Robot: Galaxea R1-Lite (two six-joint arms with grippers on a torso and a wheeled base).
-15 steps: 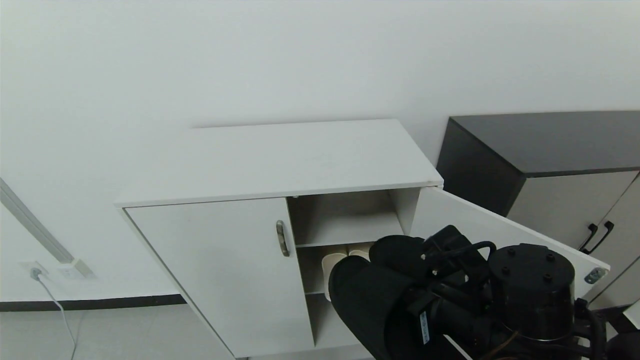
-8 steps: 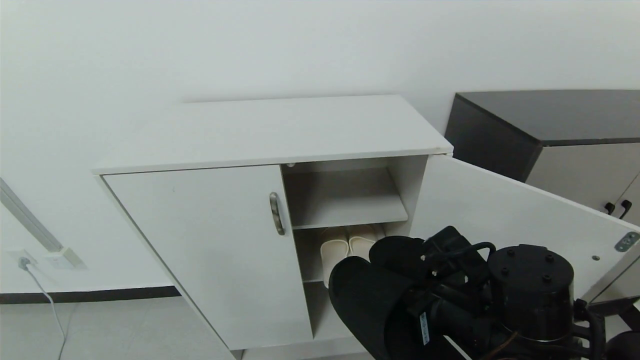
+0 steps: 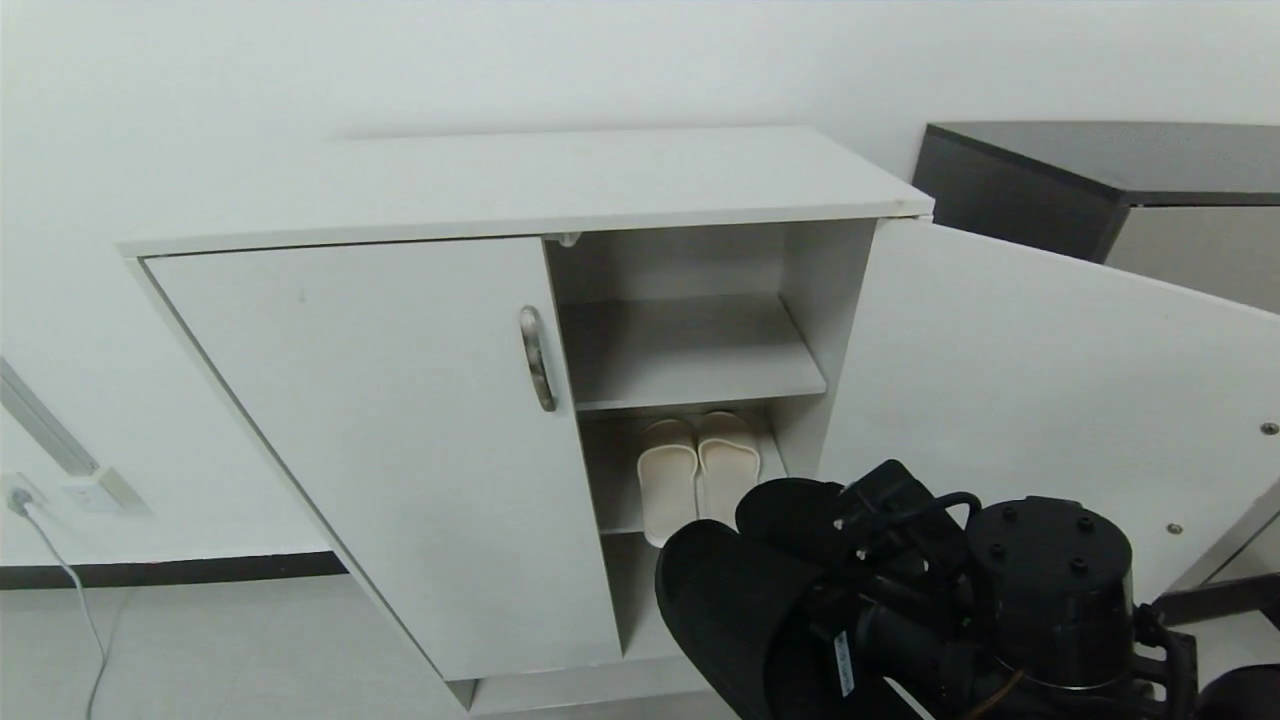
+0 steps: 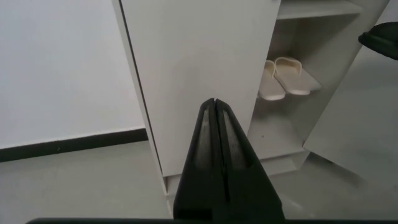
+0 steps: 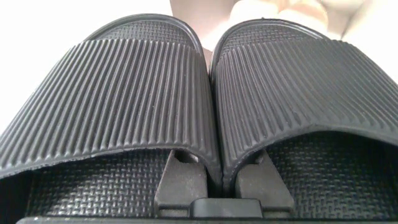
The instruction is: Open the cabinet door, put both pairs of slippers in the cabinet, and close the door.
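At the far left, we note a wall outlet (image 3: 18, 494) with a cable (image 3: 75, 590) hanging down to the floor (image 3: 200, 650).

The cabinet (image 3: 520, 185) stands against the wall. Its left door (image 3: 380, 450) is closed, with a metal handle (image 3: 537, 358) at the inner edge. In the left wrist view, the left gripper (image 4: 214, 109) points at this closed door, above the floor. Its fingers are pressed together with nothing between them.

The right compartment stands open. The top shelf (image 3: 690, 350) is bare. On the shelf below it, the white slippers (image 3: 698, 470) lie side by side, touching each other, fully inside the cabinet.

The black slippers (image 3: 735, 600) are outside the cabinet, held in the air just in front of the open compartment and lower than the white pair. In the right wrist view, the two ribbed straps sit side by side. The right gripper (image 5: 221, 183) has one finger inside each slipper and is clamped on the two adjoining inner walls, so it holds both slippers as one pair.

The right door (image 3: 1050, 380) is swung wide open, to the right of the black slippers. We see two small screws on its inner face near the far edge.

Behind the open door, a second cabinet (image 3: 1100, 160) with a dark top stands against the same wall.
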